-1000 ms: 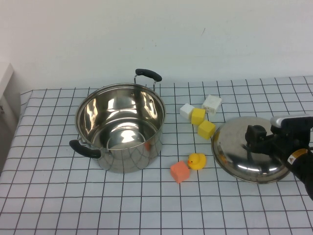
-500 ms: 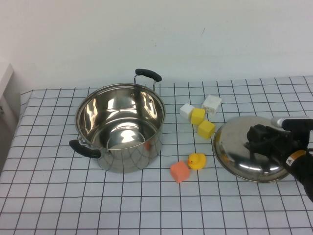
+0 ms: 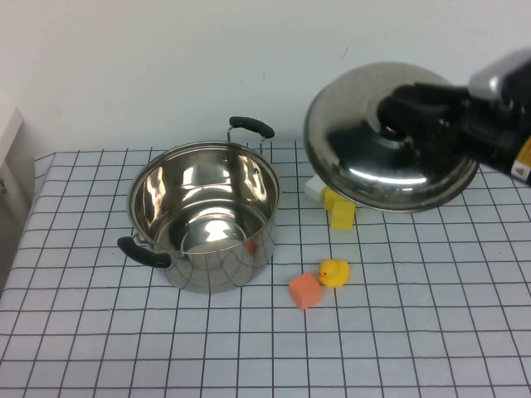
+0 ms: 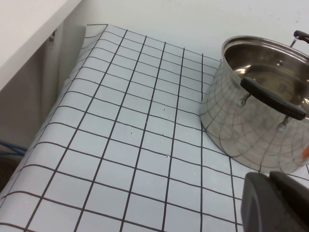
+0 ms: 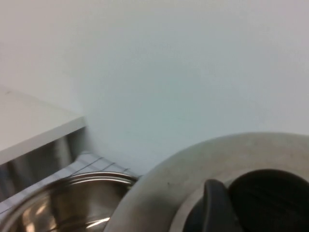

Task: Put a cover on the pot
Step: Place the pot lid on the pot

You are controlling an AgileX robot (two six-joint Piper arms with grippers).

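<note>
The steel pot [image 3: 204, 217] with two black side handles stands open on the checked cloth, left of centre; it also shows in the left wrist view [image 4: 260, 104] and the right wrist view [image 5: 63, 205]. My right gripper [image 3: 406, 112] is shut on the black knob of the domed steel lid [image 3: 365, 157] and holds the lid tilted in the air, up and to the right of the pot. The lid and its knob fill the lower right of the right wrist view [image 5: 193, 174]. My left gripper [image 4: 277, 203] is out of the high view, raised in front of the pot.
Small toys lie right of the pot: an orange block [image 3: 305, 290], a yellow duck [image 3: 334, 272], two yellow blocks [image 3: 343, 215] and two white blocks [image 3: 314, 189], partly under the raised lid. The cloth's left edge [image 4: 53, 121] drops off beside a wall.
My right gripper has lifted the lid off the table, raising it high and a little left toward the pot. The pot has not moved, but one yellow block has shifted a little.
</note>
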